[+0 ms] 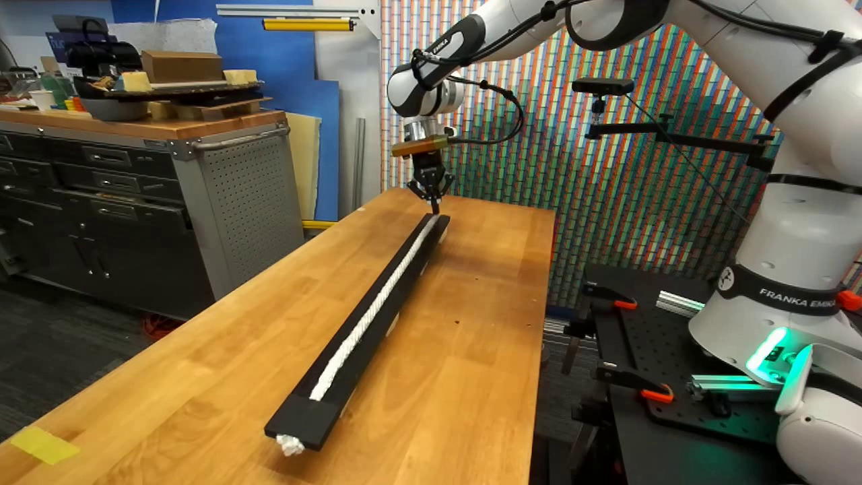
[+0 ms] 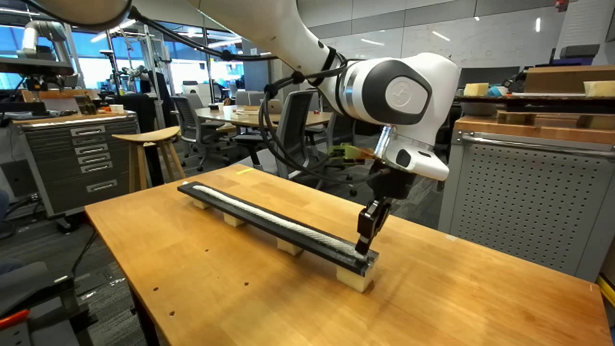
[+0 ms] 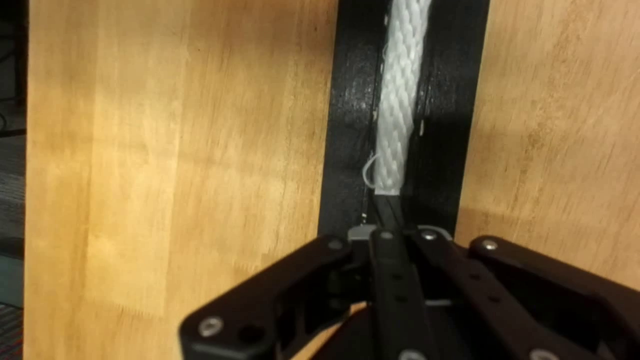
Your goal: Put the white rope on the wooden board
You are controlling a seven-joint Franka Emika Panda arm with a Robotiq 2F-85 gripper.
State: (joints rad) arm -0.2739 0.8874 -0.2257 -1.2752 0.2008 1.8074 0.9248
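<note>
The white rope [image 1: 370, 313] lies lengthwise along the middle of the black wooden board [image 1: 306, 419] and looks nearly straight. The rope [image 2: 274, 218] and board [image 2: 259, 223] also show in an exterior view, and the rope [image 3: 401, 90] in the wrist view on the board [image 3: 350, 125]. My gripper [image 2: 363, 249] points down at one end of the board, its tips at the rope's end. In the wrist view the fingertips [image 3: 388, 206] are together and cover the rope's last part. A frayed white tuft [image 1: 290, 444] sticks out at the board's opposite end.
Several pale blocks [image 2: 353, 278] hold the board above the light-brown table [image 2: 456, 283]. Yellow tape [image 1: 44, 444] is stuck near a table corner. A grey tool cabinet [image 1: 242, 182] stands beside the table. A camera on a bracket [image 1: 601, 86] stands near the robot base.
</note>
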